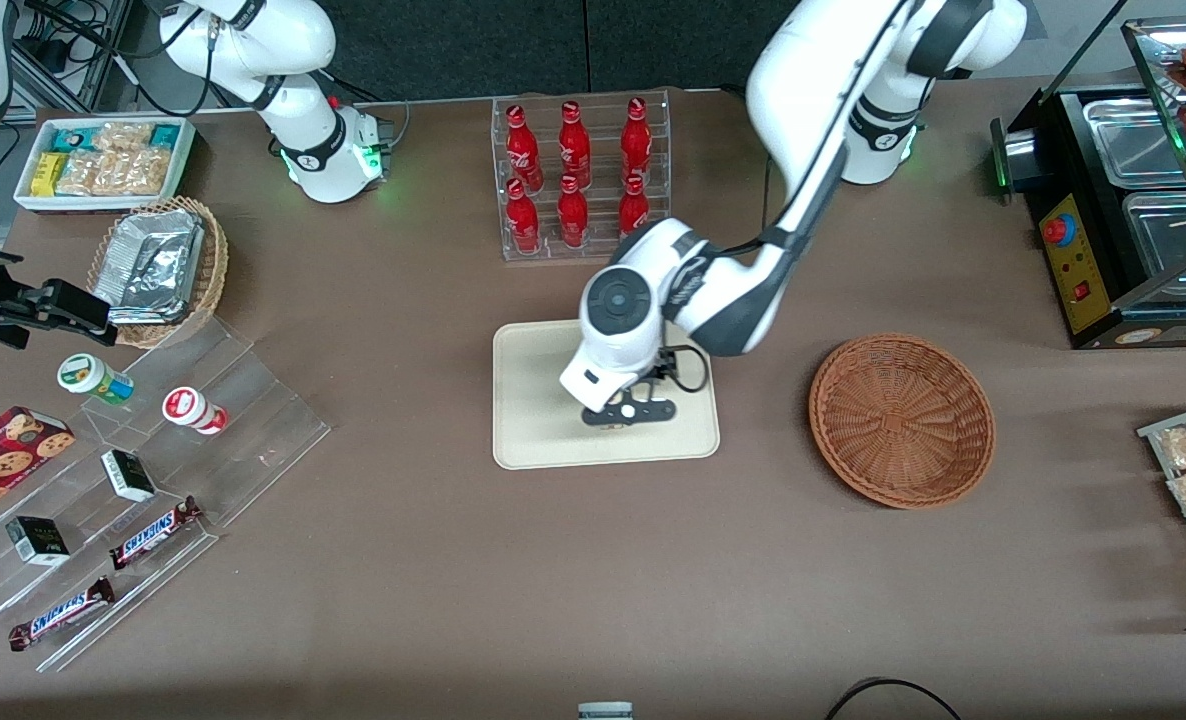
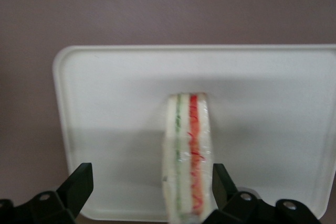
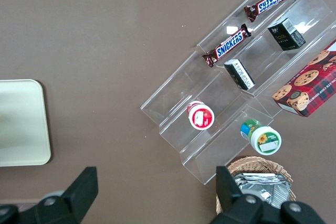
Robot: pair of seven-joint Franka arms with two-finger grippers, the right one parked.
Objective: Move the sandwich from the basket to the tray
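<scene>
Pincer [image 2: 147, 192] low over tray [image 1: 533, 440], fingers apart; sandwich [image 2: 188, 156] on tray between them, touching neither finger. Basket [image 1: 901, 418] beside tray, toward working arm's end.

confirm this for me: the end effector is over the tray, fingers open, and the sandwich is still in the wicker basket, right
Not quite. The basket holds nothing; the left wrist view shows the sandwich on the tray between the open fingers of the end effector.

Mock snack shop in a lab; 6 cola bottles [image 1: 574, 180], Snickers bars [image 1: 156, 531], food warmer [image 1: 1128, 205].
</scene>
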